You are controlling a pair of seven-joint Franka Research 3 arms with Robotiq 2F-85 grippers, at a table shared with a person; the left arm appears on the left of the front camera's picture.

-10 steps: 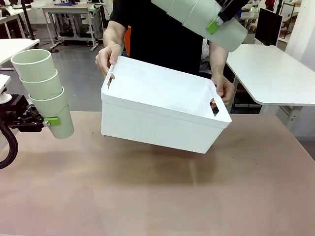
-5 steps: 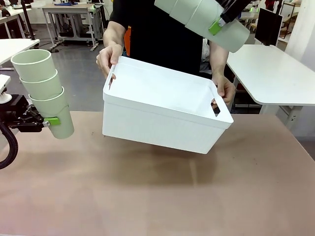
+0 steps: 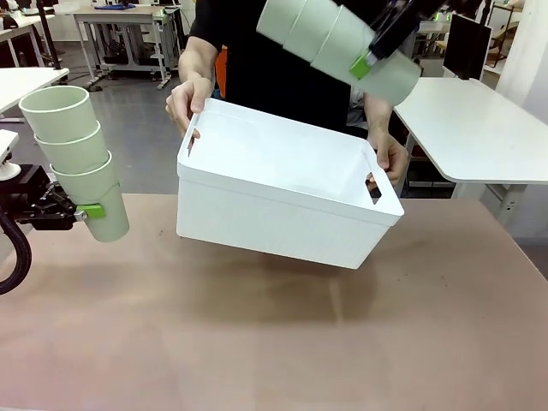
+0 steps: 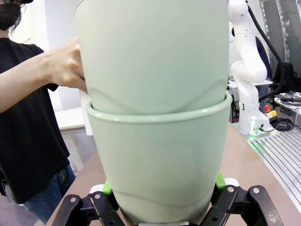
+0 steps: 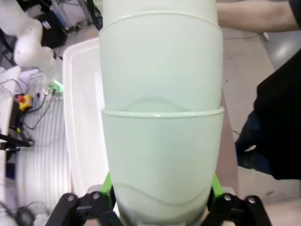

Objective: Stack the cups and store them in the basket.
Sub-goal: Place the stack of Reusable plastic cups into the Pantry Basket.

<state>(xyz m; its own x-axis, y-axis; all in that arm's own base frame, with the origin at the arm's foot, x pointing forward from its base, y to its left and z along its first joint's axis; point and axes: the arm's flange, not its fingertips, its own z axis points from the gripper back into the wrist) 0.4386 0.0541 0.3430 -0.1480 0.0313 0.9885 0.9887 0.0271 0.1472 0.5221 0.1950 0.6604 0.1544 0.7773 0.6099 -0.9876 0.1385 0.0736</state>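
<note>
Front view, left jaws clamped round a three-cup stack, right jaws gripping a second stack above the basket.

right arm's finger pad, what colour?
Bright green. It shows best in the front view, where the pad presses against the pale mint cup stack.

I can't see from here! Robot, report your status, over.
Left gripper shut on left stack of cups. Right gripper shut on right stack, tilted above the basket. Person's hands hold basket off the table. Nothing blocks it.
</note>
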